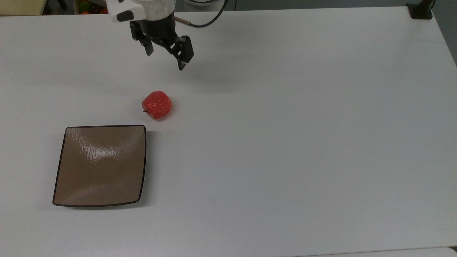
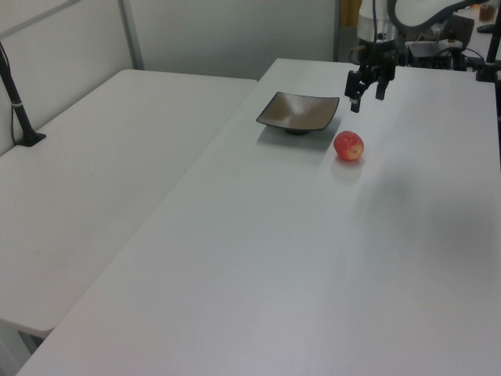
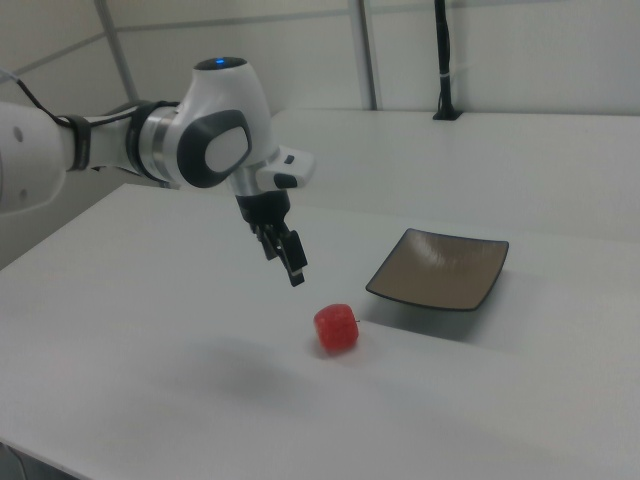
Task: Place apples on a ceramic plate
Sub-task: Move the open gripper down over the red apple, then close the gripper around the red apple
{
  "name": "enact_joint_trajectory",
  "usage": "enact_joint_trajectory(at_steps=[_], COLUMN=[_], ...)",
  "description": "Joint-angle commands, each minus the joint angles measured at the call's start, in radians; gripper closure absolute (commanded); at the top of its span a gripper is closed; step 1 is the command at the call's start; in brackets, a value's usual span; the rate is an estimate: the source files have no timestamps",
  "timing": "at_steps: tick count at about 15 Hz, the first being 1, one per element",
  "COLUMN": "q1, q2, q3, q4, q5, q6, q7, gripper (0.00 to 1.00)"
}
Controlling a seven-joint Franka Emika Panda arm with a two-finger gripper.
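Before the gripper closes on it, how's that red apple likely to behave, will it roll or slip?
The apple is rounded and lies on its side on the smooth white table, so a nudge would probably roll it. Its skin looks glossy, so the open gripper may slip unless centred. It looks rigid and probably light.

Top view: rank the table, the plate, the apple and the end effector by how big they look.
1. Table, by far the largest.
2. Ceramic plate.
3. End effector, open; it sits above the table, nearer the camera, so its apparent size is inflated.
4. Apple, smallest, and far smaller than the end effector.
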Motion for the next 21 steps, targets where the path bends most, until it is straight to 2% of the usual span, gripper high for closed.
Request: enact_joint_trajectory(at_steps=[1, 7, 18, 19, 20, 21], q1=[-0.03, -0.038, -0.039, -0.039, -0.039, -0.039], q2=[0.069, 0.172, 0.281, 0.283, 0.284, 0.284], q3=[-0.008, -0.008, -0.008, -0.008, -0.008, -0.008], q4=[0.012, 0.015, 0.015, 0.015, 0.015, 0.015], q5=[0.012, 0.024, 0.018, 0.02, 0.02, 0.018], q6=[0.083, 0.2, 0.283, 0.283, 0.284, 0.284], q7=[0.138, 0.261, 0.262, 0.262, 0.261, 0.261], gripper=[0.0, 0.0, 0.0, 0.07, 0.38, 0.53])
